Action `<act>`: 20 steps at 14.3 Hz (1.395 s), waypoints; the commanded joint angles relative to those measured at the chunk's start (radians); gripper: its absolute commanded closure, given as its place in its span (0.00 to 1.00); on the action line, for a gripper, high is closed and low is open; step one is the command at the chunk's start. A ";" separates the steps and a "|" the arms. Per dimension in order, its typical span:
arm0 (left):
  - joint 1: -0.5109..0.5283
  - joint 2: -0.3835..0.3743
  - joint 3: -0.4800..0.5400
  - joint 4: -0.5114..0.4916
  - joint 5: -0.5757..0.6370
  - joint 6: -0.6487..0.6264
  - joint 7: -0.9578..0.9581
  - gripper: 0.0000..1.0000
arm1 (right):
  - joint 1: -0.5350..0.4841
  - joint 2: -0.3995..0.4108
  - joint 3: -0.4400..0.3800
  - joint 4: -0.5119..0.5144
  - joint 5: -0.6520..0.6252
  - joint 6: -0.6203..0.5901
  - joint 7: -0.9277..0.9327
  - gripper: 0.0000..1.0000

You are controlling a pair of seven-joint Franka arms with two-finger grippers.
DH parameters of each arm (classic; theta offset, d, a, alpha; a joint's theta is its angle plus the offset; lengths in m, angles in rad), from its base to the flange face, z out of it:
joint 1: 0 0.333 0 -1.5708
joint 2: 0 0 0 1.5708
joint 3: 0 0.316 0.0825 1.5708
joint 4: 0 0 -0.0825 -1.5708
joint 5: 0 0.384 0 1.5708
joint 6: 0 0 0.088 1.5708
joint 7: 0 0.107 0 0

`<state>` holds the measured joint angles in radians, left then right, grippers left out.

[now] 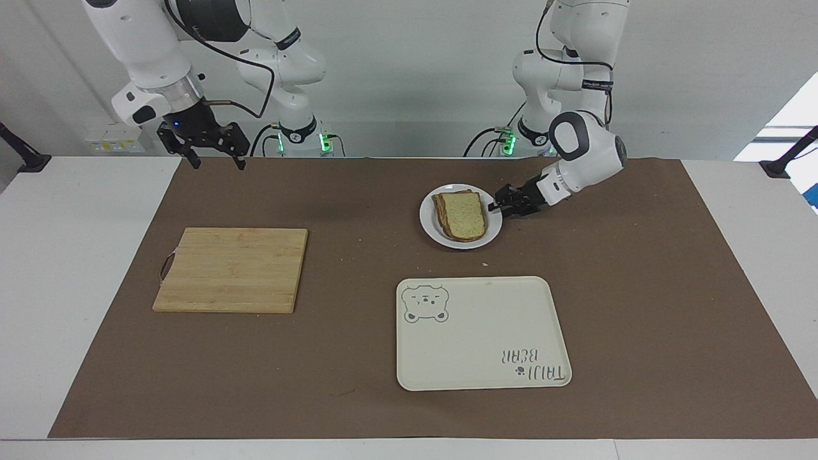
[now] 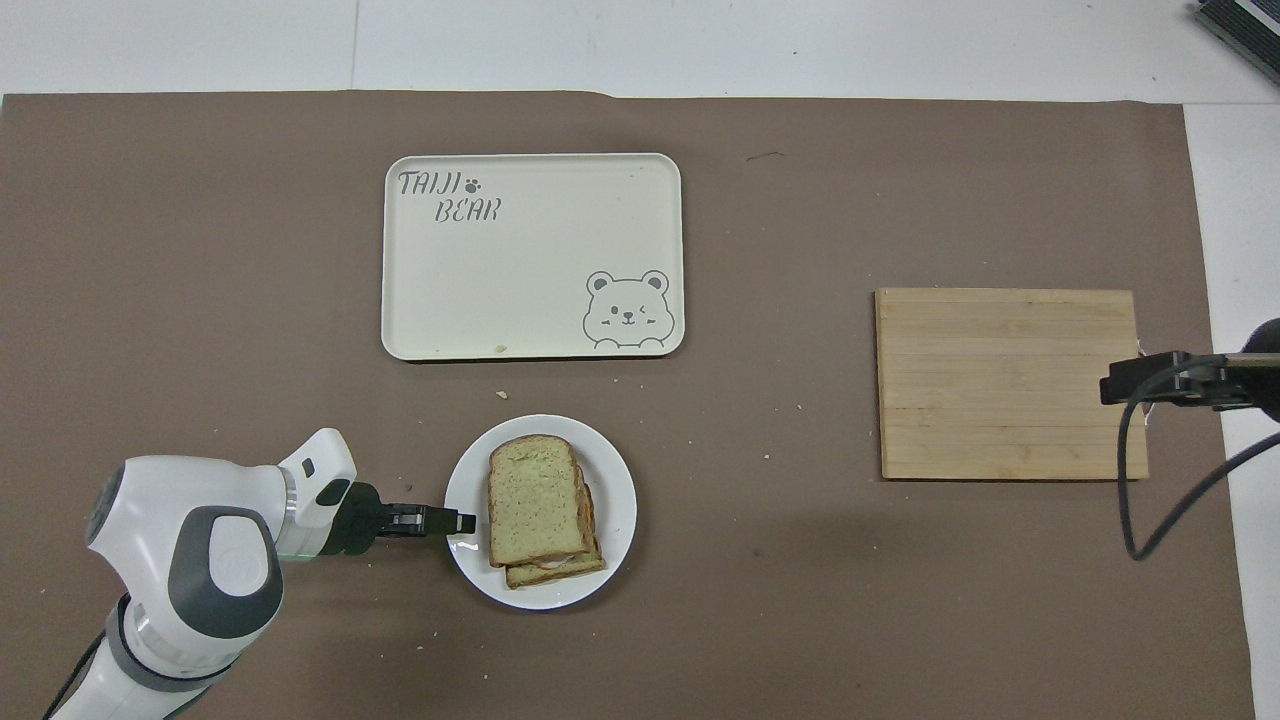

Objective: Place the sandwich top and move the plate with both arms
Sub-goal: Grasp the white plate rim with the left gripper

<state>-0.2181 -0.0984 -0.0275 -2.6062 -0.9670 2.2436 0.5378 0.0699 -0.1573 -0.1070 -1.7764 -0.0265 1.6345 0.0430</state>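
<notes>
The small white plate [image 1: 428, 225] [image 2: 612, 478] sits on the brown mat, nearer to the robots than the tray. On it the sandwich top [image 1: 465, 214] [image 2: 533, 497], a pale speckled slice with brown crust, lies flat on a lower slice whose edge shows beneath it. My left gripper [image 1: 497, 207] [image 2: 462, 521] is low at the plate's rim, on the side toward the left arm's end. My right gripper [image 1: 217, 163] [image 2: 1125, 382] is open and empty, raised high over the mat's edge at the right arm's end.
A cream tray with a bear drawing [image 1: 486, 319] [image 2: 530, 280] lies farther from the robots than the plate. A wooden cutting board [image 1: 230, 269] [image 2: 1005, 385] lies toward the right arm's end. Crumbs dot the mat around the plate.
</notes>
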 commanded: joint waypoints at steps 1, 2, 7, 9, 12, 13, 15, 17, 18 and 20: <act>-0.047 -0.047 0.011 -0.054 -0.031 0.036 -0.007 0.61 | -0.013 0.018 0.012 0.110 -0.030 -0.039 -0.012 0.00; -0.061 -0.047 0.011 -0.067 -0.047 0.065 -0.006 0.66 | -0.015 0.019 0.012 0.138 -0.032 -0.053 -0.009 0.00; -0.125 -0.035 0.011 -0.084 -0.153 0.116 0.004 1.00 | -0.033 0.013 0.013 0.124 -0.018 -0.059 0.083 0.00; -0.113 -0.020 0.014 -0.068 -0.162 0.093 0.024 1.00 | -0.033 0.007 0.017 0.115 -0.003 -0.083 0.064 0.00; -0.045 0.005 0.015 -0.006 -0.164 0.003 0.025 1.00 | -0.021 -0.004 0.027 0.075 0.011 -0.081 0.061 0.00; -0.018 0.008 0.015 0.017 -0.164 -0.039 0.027 1.00 | -0.013 0.004 0.029 0.080 0.002 -0.062 0.064 0.00; 0.037 0.023 0.015 0.066 -0.164 -0.106 0.028 1.00 | -0.004 0.007 0.029 0.080 -0.009 -0.047 0.060 0.00; 0.075 0.049 0.015 0.115 -0.164 -0.172 0.054 1.00 | -0.004 0.024 0.029 0.109 -0.016 -0.056 0.054 0.00; 0.104 0.066 0.015 0.142 -0.164 -0.191 0.066 1.00 | -0.004 0.056 0.029 0.158 -0.030 -0.076 0.038 0.00; 0.137 0.103 0.015 0.205 -0.165 -0.231 0.068 1.00 | -0.006 0.087 0.029 0.201 -0.032 -0.096 0.003 0.00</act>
<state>-0.1188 -0.0478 -0.0087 -2.4786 -1.1177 2.0738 0.5817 0.0643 -0.1197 -0.0777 -1.6446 -0.0384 1.5655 0.0832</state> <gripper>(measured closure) 0.912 0.000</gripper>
